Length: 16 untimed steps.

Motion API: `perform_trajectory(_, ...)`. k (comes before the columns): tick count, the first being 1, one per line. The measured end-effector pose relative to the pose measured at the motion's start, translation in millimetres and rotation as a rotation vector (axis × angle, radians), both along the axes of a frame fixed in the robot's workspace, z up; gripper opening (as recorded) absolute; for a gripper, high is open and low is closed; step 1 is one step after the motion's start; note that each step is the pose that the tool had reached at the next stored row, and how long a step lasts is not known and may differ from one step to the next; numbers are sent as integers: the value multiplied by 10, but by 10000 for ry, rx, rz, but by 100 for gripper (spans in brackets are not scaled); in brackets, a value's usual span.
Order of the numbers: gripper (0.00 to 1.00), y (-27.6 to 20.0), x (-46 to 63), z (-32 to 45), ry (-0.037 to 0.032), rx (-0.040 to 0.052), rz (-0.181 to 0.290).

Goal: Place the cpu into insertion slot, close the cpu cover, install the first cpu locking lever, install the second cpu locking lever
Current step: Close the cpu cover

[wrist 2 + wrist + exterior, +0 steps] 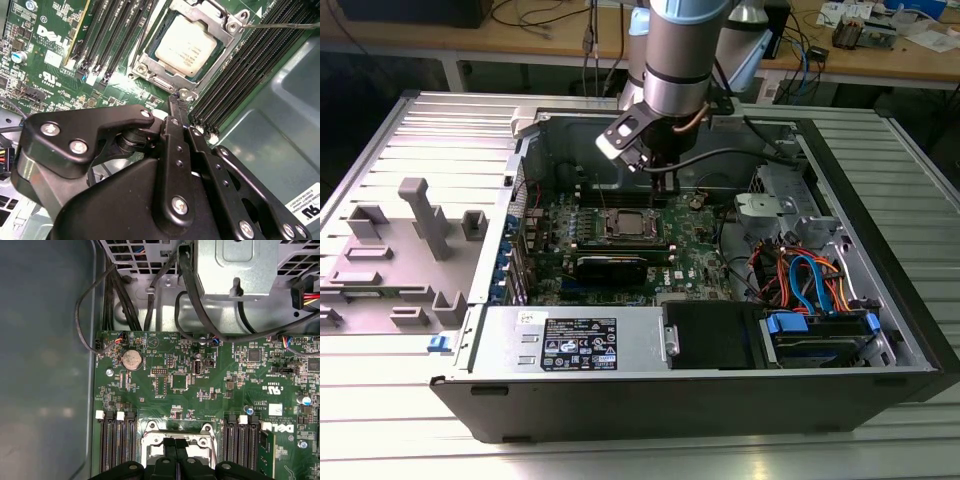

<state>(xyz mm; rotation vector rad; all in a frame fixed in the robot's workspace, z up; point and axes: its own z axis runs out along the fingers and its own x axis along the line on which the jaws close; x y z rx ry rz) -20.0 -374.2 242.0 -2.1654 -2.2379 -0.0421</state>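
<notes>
A ribbed silver metal surface [390, 440] carries a large black and grey computer case [620, 400] lying open on its side, and the thin silvery metal cpu cover [212, 20] sits deep inside it. Well apart from the cover, towards the exterior view's left, a grey moulded plastic fixture [425, 215] rests on the surface. The grey cylindrical robot arm [678, 60] comes down from above the cover.

Under the cover lies the green motherboard [210, 390]. Rows of long black memory slots [250, 65] flank the cover on two opposite sides.

The black gripper [174, 100] has its fingers pressed together with nothing visible between them. Its tip is just beside one edge of the cover, at a corner fitting, and I cannot tell if it touches the fitting.

The cover lies flat and closed. The cpu [186, 46], a small square chip with a pale silvery-grey metal top, sits in the socket and shows through the cover's central window.

A thin silver metal rod [285, 23] runs from one corner of the cover out over the memory slots.
</notes>
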Motion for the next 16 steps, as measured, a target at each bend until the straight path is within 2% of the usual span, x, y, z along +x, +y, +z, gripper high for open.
perform_trajectory(16,11,0,-131,-26,0,0,2)
